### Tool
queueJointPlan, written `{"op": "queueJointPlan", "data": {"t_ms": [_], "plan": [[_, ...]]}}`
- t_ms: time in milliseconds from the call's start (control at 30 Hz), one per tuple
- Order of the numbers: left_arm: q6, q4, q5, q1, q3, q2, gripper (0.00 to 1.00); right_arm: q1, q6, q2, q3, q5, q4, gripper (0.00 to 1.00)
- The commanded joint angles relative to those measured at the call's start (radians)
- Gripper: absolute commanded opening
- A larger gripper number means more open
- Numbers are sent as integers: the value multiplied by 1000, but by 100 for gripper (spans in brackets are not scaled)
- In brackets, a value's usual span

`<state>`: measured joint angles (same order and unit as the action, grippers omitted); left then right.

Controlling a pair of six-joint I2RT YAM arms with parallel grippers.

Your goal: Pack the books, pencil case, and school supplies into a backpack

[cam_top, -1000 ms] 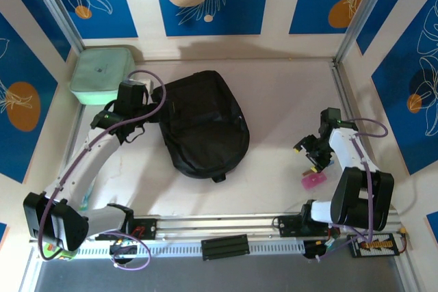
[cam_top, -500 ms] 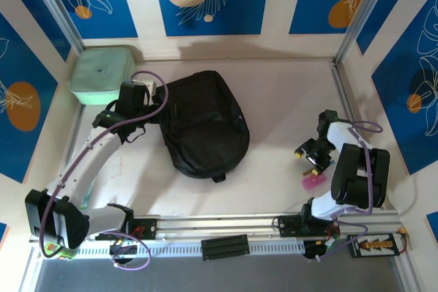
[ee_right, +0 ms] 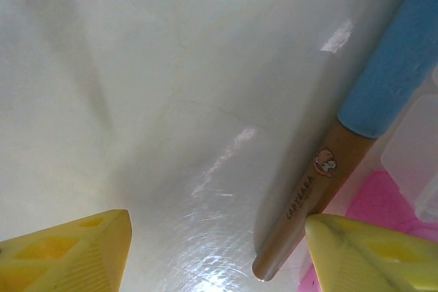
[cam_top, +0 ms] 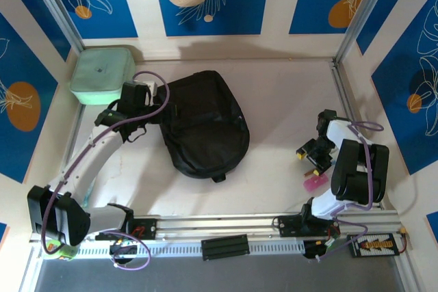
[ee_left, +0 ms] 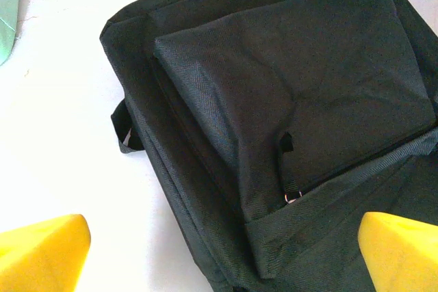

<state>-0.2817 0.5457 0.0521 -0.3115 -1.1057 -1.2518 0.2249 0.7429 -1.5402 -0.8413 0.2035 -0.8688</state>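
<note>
Noted white tabletop (cam_top: 287, 100) under both arms. Found large black backpack (cam_top: 204, 124) lying flat, directly below and ahead of left pincer (ee_left: 220, 254), well apart from right pincer (ee_right: 217, 254). Saw its front pocket and a small zipper pull (ee_left: 291, 195) just ahead of the left fingers. Logged mint-green square box (cam_top: 102, 73) ahead and to the left of left pincer, on the side away from the backpack. Recorded left pincer spread wide, one yellow fingertip (ee_left: 41, 254) over bare tabletop, the other over black fabric, gripping nothing. Recorded right pincer spread as well, low over bare tabletop, nothing pinched. Spotted pen (ee_right: 321, 176), tan barrel printed CAPYBARA, blue upper part, lying with its end just inside one right finger; contact impossible to tell. Spotted pink item (ee_right: 376, 203) just beyond the pen, beside a clear plastic piece (ee_right: 414, 162).
</note>
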Motion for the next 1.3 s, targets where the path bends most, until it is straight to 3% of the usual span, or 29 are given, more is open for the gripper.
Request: {"op": "queueJointPlan", "data": {"t_ms": [0, 333, 600, 767, 833, 933, 1267], "plan": [[6, 1, 2, 12, 4, -4, 100, 5, 30, -52, 9, 33, 10, 70], [8, 11, 15, 13, 9, -5, 100, -44, 148, -39, -17, 130, -55, 76], [10, 12, 22, 15, 12, -5, 100, -88, 85, -20, -6, -50, 98, 69], [5, 10, 22, 16, 17, -6, 100, -156, 59, 38, -60, -88, 115, 69], [2, 8, 17, 17, 18, -5, 100, -171, 78, 66, -80, -42, 77, 69], [0, 1, 9, 17, 22, -7, 100, -138, 114, 91, -82, 22, 0, 70], [-1, 1, -16, 17, 14, -20, 100, 12, 91, 143, 42, -12, -25, 73]]}}
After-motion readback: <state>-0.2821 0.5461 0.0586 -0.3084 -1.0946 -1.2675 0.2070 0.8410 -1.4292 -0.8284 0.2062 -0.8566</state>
